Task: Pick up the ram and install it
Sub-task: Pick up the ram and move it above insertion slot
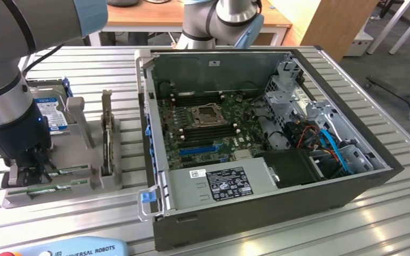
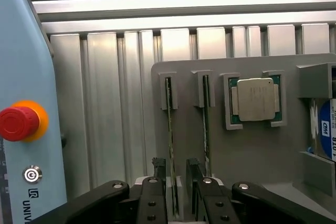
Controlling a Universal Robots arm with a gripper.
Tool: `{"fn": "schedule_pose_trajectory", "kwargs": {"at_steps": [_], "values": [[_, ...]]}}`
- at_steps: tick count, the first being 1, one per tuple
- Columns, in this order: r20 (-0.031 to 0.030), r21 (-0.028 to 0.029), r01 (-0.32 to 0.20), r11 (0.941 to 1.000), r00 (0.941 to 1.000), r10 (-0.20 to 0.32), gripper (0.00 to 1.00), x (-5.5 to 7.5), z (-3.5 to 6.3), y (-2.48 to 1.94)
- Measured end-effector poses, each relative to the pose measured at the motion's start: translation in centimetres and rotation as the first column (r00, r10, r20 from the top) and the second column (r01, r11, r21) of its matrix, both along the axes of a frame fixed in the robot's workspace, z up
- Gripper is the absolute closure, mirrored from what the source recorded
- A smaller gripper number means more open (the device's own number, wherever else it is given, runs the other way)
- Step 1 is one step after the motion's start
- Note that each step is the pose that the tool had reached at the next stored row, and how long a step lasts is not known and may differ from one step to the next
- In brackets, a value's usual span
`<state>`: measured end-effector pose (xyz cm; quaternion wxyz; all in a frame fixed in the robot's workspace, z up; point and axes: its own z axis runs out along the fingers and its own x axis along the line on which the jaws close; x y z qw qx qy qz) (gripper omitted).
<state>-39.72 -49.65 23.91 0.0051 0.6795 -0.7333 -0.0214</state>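
Note:
Two ram sticks stand on edge in slots of a grey holder (image 2: 247,161). In the wrist view, one ram stick (image 2: 169,129) runs down between my gripper's fingers (image 2: 159,170). The other ram stick (image 2: 206,129) lies just outside them. My gripper (image 2: 176,176) is open, with a finger on each side of the first stick and nothing clamped. In the exterior view my gripper (image 1: 30,169) is low over the holder's end, at the exterior view's left. The green sticks (image 1: 57,187) reach out from under it. The open computer case (image 1: 262,133) holds the motherboard (image 1: 205,128).
A square silver processor (image 2: 255,99) and a blue-labelled hard drive (image 2: 323,129) sit in the same holder. A dark expansion card (image 1: 107,136) stands upright at its side. A teach pendant with a red stop button (image 2: 18,121) lies close by on the slatted metal table (image 1: 376,213).

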Motion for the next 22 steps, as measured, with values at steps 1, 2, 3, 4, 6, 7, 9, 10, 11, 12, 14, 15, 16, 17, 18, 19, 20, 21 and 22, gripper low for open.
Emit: {"fn": "schedule_pose_trajectory", "kwargs": {"at_steps": [1, 2, 3, 4, 6, 7, 9, 10, 11, 12, 14, 15, 16, 17, 18, 19, 20, 21, 22], "values": [[0.0002, 0.0000, 0.000, 1.0000, 1.0000, 0.000, 0.71, 0.0, -0.10, 0.00], [0.0006, 0.0000, 0.000, 1.0000, 1.0000, 0.000, 0.71, 0.0, -0.21, 0.00], [0.0008, 0.0000, 0.000, 1.0000, 1.0000, 0.000, 0.71, 0.0, -0.31, 0.00], [0.0010, 0.0000, 0.000, 1.0000, 1.0000, 0.000, 0.71, 0.0, -0.40, 0.00], [0.0014, -0.0001, 0.000, 1.0000, 1.0000, 0.000, 0.71, 0.0, -0.58, 0.00], [0.0014, -0.0001, 0.000, 1.0000, 1.0000, 0.000, 0.71, 0.0, -0.67, 0.00], [0.0014, 0.0000, -0.001, 1.0000, 1.0000, 0.001, 0.71, 0.0, -0.82, 0.00], [0.0013, -0.0002, -0.003, 1.0000, 1.0000, 0.003, 0.71, 0.0, -0.86, 0.00], [0.0012, -0.0003, -0.006, 1.0000, 1.0000, 0.006, 0.71, 0.0, -0.89, 0.00], [0.0013, -0.0003, -0.010, 1.0000, 1.0000, 0.010, 0.71, 0.0, -0.93, 0.00], [0.0013, -0.0002, -0.019, 0.9998, 0.9998, 0.019, 0.71, 0.0, -0.99, 0.00], [0.0014, -0.0002, -0.024, 0.9997, 0.9997, 0.024, 0.71, 0.0, -1.03, 0.00], [0.0014, -0.0002, -0.029, 0.9996, 0.9996, 0.029, 0.71, 0.0, -1.07, 0.00], [0.0016, -0.0001, -0.032, 0.9995, 0.9995, 0.032, 0.71, 0.0, -1.12, 0.00], [0.0016, -0.0001, -0.032, 0.9995, 0.9995, 0.032, 0.71, 0.0, -1.20, 0.00], [0.0015, -0.0001, -0.033, 0.9995, 0.9995, 0.033, 0.71, 0.0, -1.30, 0.00], [0.0014, -0.0002, -0.033, 0.9994, 0.9994, 0.033, 0.71, 0.0, -1.41, 0.00], [0.0015, -0.0002, -0.034, 0.9994, 0.9994, 0.034, 0.71, 0.0, -1.54, 0.00], [0.0015, -0.0002, -0.034, 0.9994, 0.9994, 0.034, 0.71, 0.0, -1.65, 0.00]]}}
